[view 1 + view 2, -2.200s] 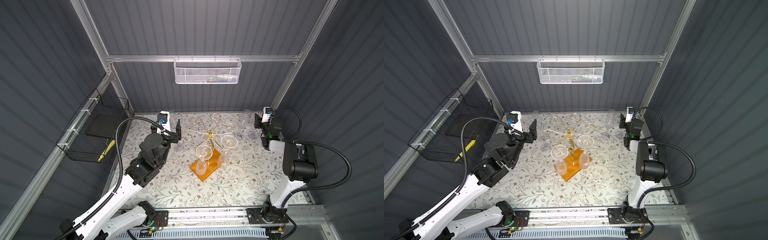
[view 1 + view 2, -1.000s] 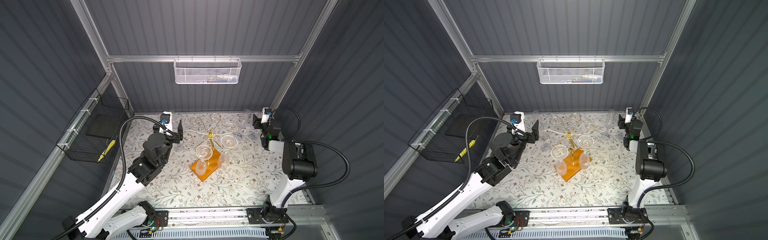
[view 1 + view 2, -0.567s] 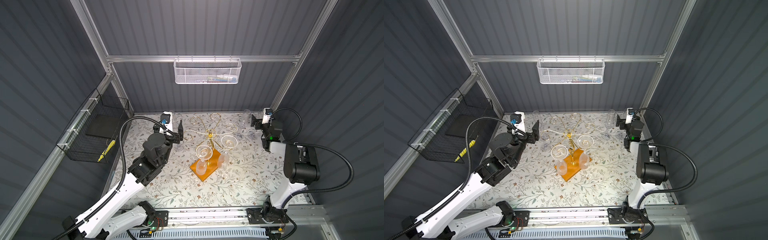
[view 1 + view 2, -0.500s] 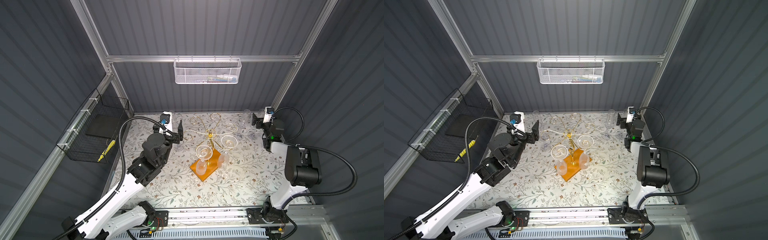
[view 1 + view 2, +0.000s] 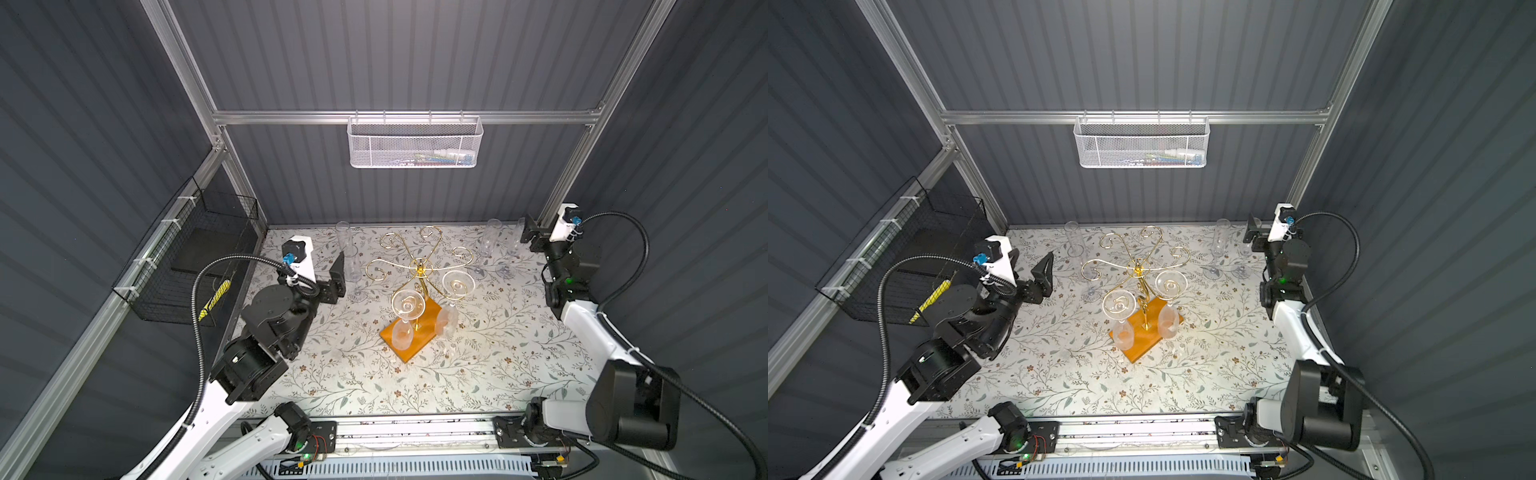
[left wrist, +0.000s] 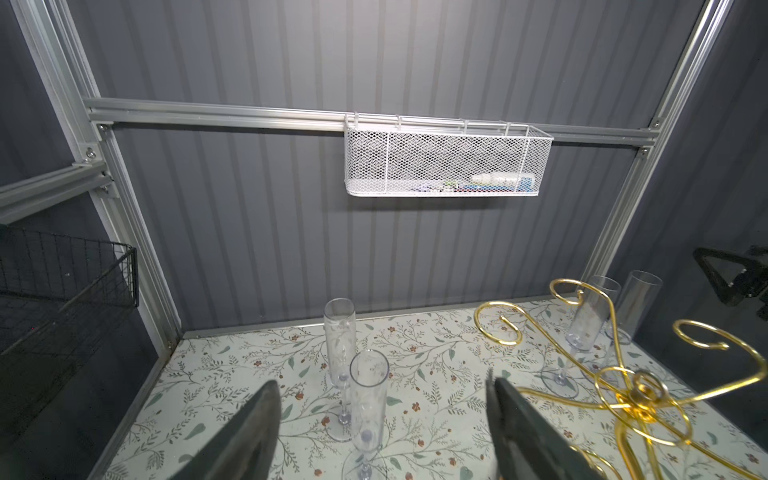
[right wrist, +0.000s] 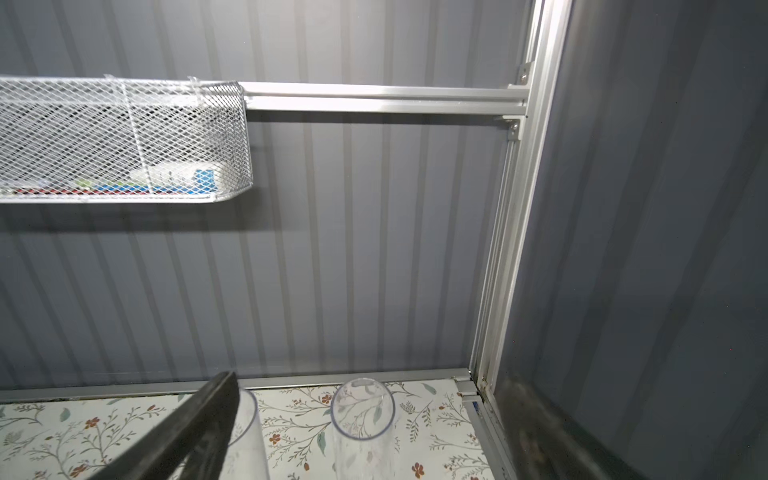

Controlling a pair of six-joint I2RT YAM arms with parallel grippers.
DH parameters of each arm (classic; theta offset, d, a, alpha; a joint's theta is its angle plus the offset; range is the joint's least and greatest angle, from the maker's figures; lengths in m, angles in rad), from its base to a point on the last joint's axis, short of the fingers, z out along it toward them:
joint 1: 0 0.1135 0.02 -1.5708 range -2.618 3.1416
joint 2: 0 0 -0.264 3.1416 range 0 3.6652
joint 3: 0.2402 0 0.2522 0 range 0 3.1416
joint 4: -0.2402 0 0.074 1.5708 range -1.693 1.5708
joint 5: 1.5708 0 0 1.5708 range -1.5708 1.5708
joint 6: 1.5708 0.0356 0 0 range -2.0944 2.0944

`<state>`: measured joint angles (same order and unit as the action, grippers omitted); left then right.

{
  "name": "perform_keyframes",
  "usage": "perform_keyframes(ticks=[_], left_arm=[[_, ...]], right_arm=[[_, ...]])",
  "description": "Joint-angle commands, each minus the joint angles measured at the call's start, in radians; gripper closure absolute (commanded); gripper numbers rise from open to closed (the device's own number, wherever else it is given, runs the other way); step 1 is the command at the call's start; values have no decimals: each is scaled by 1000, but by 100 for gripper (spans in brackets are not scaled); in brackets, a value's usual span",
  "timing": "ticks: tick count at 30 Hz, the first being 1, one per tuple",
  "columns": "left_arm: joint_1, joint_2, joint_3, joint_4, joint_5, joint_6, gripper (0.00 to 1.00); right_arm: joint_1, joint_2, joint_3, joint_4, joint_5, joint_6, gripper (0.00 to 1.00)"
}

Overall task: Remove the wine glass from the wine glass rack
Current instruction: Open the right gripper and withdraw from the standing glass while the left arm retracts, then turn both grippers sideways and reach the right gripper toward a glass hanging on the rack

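Two wine glasses hang bowl-down on the rack, untouched.
Your left gripper gapes empty, a flute standing just ahead of its fingers; the rack sits beyond that flute, to their right. Your right gripper is spread wide, holding nothing, beside another flute, the rack well off to its left.

Counted one wine glass rack, two hanging glasses, four standing glasses: two by left fingers, two by right fingers.
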<state>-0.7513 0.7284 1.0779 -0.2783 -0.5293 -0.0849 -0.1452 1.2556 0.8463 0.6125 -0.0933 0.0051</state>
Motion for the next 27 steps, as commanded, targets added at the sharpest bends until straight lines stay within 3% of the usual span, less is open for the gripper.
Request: perform_keyframes(ticks=[1, 7, 14, 22, 27], left_arm=[[3, -45, 33, -122, 67, -89, 21], [5, -84, 53, -221, 151, -156, 21], [3, -72, 75, -302, 260, -227, 21], [4, -67, 53, -323, 401, -391, 22], [3, -42, 0, -234, 554, -548, 22]], right_arm=[[-4, -100, -30, -197, 31, 70, 1], [-5, -283, 3, -518, 44, 220, 1], [-2, -370, 99, -881, -10, 376, 1], [4, -476, 117, -1075, -138, 360, 1], [5, -494, 137, -1120, -286, 404, 1]])
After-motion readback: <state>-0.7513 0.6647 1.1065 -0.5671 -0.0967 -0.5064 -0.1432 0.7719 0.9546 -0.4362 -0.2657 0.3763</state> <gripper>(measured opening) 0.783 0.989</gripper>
